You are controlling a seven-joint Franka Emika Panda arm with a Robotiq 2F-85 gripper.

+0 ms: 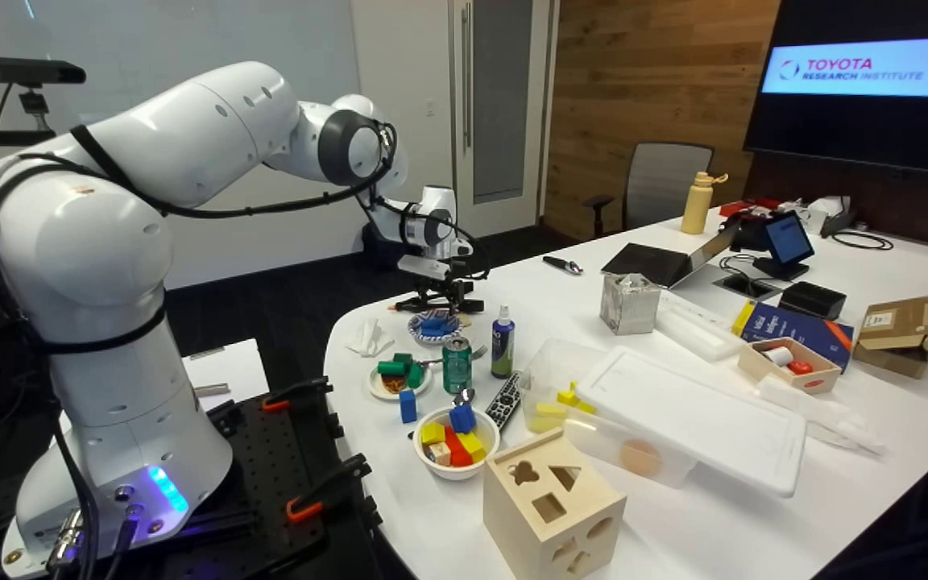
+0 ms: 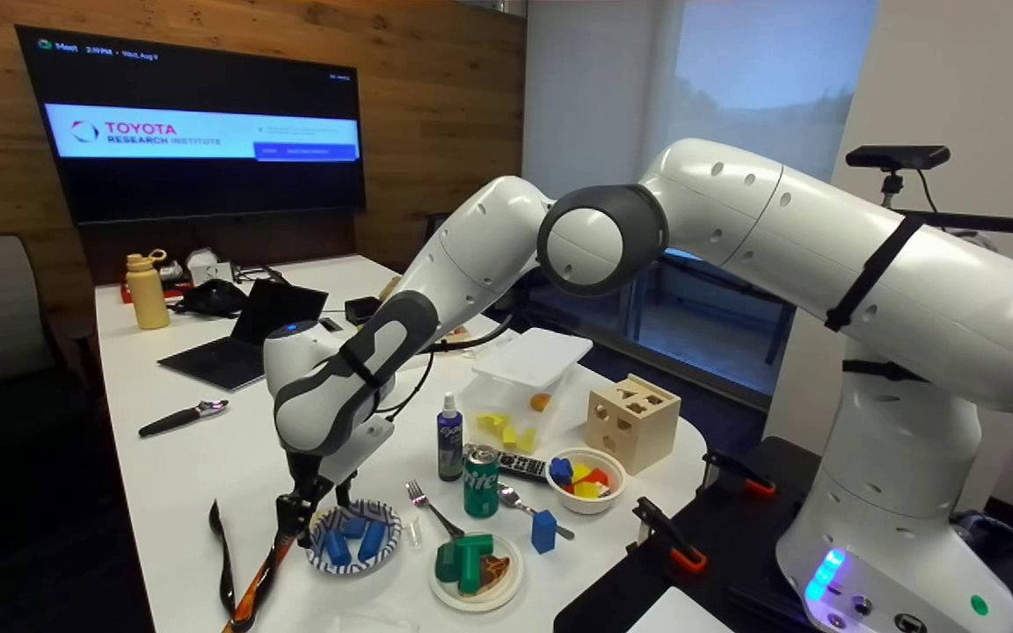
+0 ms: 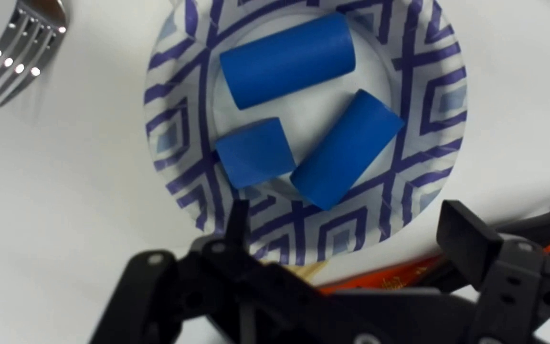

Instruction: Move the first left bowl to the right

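No plain light-blue plastic bowl shows. The bowl at the gripper point(image 3: 345, 204) is a shallow round white one with a blue-purple pattern point(image 3: 430, 102). It sits on the table, and shows in both exterior views point(image 1: 432, 339) point(image 2: 386, 512). Three blue blocks point(image 3: 289, 61) lie in it. My gripper point(image 2: 324, 519) is open and empty at the bowl's edge. In the wrist view one finger overlaps the rim and the other is outside it. I cannot tell whether a finger touches the bowl.
An orange-black utensil point(image 3: 385, 277) lies close beside the bowl, and a fork point(image 3: 26, 48) on its other side. A white plate with green blocks point(image 2: 462, 602), a green can point(image 2: 481, 488), a spray bottle point(image 2: 449, 444) and a white bowl of blocks point(image 2: 590, 505) stand nearby.
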